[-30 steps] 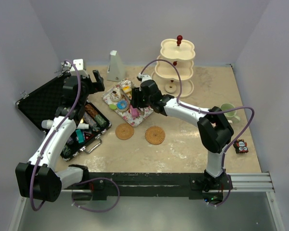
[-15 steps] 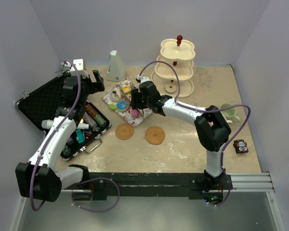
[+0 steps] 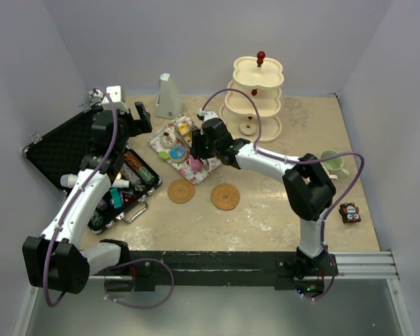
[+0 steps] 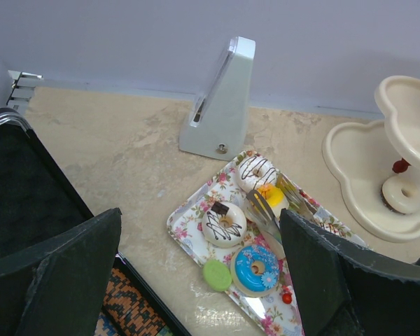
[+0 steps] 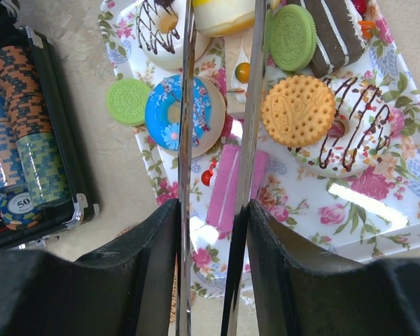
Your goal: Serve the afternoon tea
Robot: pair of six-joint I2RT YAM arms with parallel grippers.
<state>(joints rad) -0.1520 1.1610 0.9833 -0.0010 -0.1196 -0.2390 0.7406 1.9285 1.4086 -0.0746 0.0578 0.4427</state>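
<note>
A floral tray (image 3: 207, 171) holds toy donuts and cakes. My right gripper (image 3: 198, 145) hovers over it, shut on metal tongs (image 5: 185, 140). The tong blades straddle a yellow-topped donut (image 5: 231, 182), near a blue donut (image 5: 171, 112) and a round biscuit (image 5: 297, 110). A green macaron (image 5: 128, 101) lies at the tray's edge. My left gripper (image 3: 129, 119) is open and empty, left of the tray. The cream three-tier stand (image 3: 255, 98) is at the back, the green mug (image 3: 331, 162) at the right, and two woven coasters (image 3: 181, 191) (image 3: 226, 197) lie in front. The pink mug is out of view.
An open black case (image 3: 70, 157) with poker chips (image 5: 21, 140) lies at the left, under the left arm. A grey pyramid-shaped object (image 3: 168, 96) stands at the back wall. A small red and black object (image 3: 349, 213) lies at the right. Walls enclose the table on three sides.
My right gripper has closed further on the tongs over the tray. The left arm has not moved.
</note>
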